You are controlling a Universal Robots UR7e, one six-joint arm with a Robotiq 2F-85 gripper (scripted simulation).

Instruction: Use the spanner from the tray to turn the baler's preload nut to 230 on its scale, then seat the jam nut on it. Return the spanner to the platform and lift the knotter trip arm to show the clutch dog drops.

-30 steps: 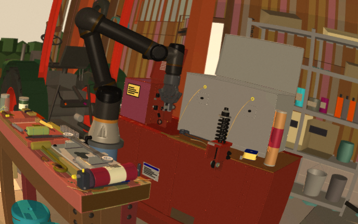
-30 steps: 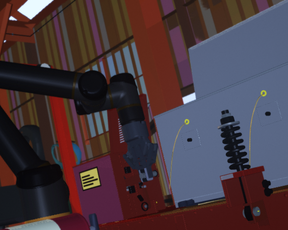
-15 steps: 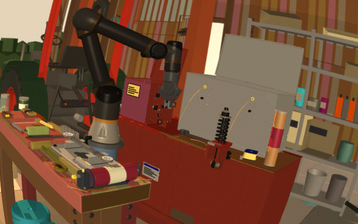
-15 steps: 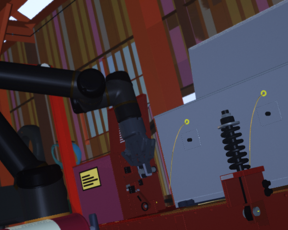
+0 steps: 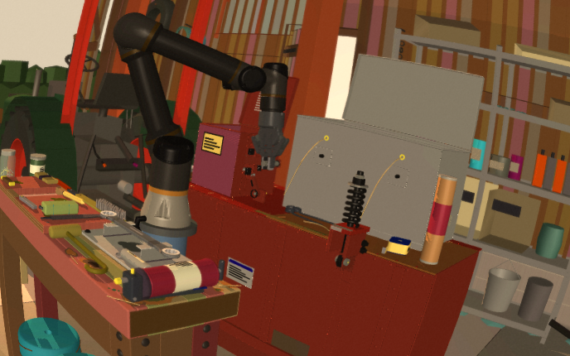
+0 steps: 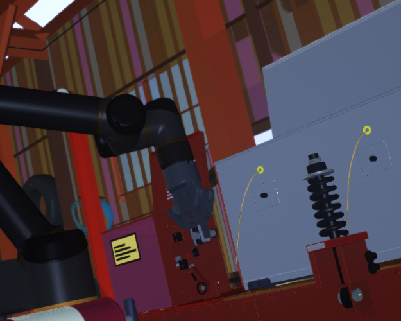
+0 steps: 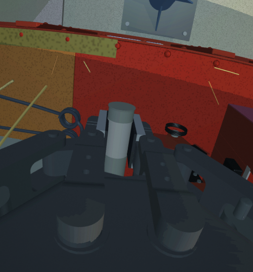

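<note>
The knotter trip arm's grey cylindrical handle (image 7: 119,137) is held in my closed gripper (image 7: 120,126), in front of the red knotter panel (image 6: 190,242) at the left of the baler. From the side, the gripper (image 5: 269,164) hangs from the wrist beside the grey housing (image 5: 367,185). The black preload spring (image 5: 354,199) with its nuts on top (image 6: 313,162) stands to the right, on a red bracket. The spanner (image 5: 305,213) lies on the baler's platform by the housing's foot.
The purple box with a yellow label (image 5: 216,155) stands just left of the gripper. The grey housing rises on its right. A workbench with a tray (image 5: 132,245) and tools is at the left. A striped tube (image 5: 439,219) stands on the platform's right end.
</note>
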